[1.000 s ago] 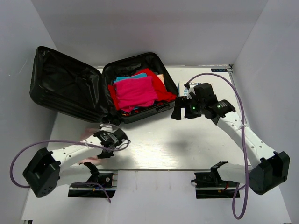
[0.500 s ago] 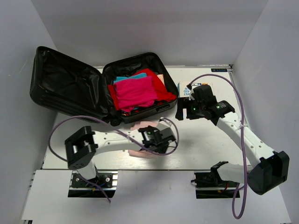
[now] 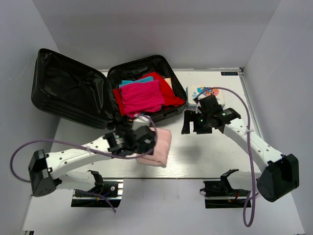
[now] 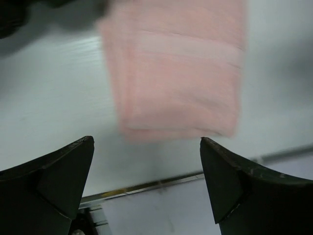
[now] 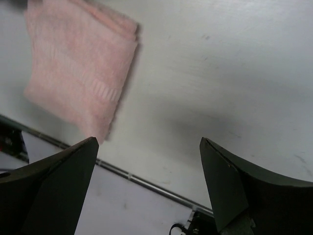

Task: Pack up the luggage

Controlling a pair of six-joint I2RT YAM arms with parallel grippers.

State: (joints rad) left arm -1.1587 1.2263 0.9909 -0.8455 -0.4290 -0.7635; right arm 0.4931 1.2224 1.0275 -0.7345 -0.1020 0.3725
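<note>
The luggage point(image 3: 73, 93) lies open at the back left, its lid flat on the left. The right half holds folded magenta point(image 3: 142, 97), red and teal clothes. A folded pink towel point(image 3: 160, 146) lies on the table in front of it, also seen in the left wrist view point(image 4: 176, 68) and the right wrist view point(image 5: 78, 68). My left gripper point(image 3: 145, 138) hovers at the towel's left side, open point(image 4: 146, 186), with nothing between its fingers. My right gripper point(image 3: 191, 126) hangs open over bare table to the right of the suitcase point(image 5: 149, 186), empty.
A small first-aid tin point(image 3: 205, 94) sits at the back right, just behind my right arm. The table's near edge with a metal rail point(image 5: 146, 183) runs below both grippers. White walls close in the left, right and back.
My left gripper opened and let go of the pink towel, which now lies on the table; the arm drew back leftward. My right gripper shifted slightly toward me, uncovering the tin.
</note>
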